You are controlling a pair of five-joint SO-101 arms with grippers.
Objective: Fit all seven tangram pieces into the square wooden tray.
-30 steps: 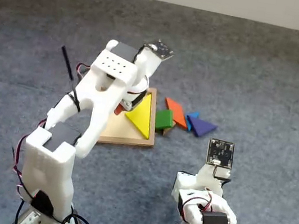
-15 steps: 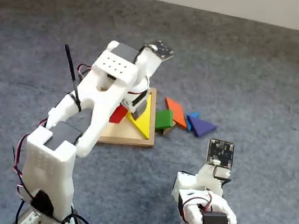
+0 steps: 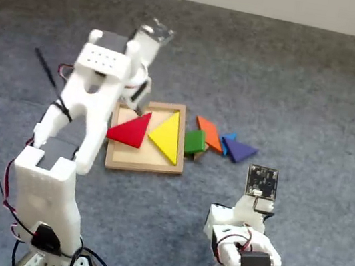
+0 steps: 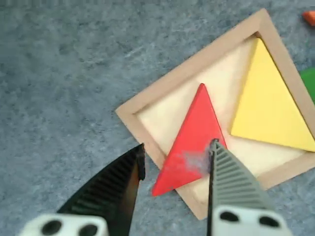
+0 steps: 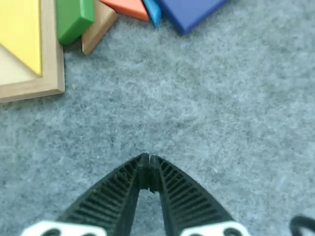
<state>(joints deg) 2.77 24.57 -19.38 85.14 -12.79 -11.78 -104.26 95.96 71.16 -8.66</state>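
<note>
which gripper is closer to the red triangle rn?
Left. The left gripper hangs open right over the red triangle; the right gripper sits shut over carpet, outside the tray.

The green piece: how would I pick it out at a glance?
Find the square wooden tray. Just outside its rim, beside the yellow triangle, lies the green piece. It is the only green one, nearer the tray than the orange piece.

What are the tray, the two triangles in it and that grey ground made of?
The tray looks like bare pale wood: matte tan frame. The red triangle and yellow triangle are probably painted wood: flat, solid colour, though paint hides the core. The ground seems carpet: fuzzy, speckled fibres.
</note>
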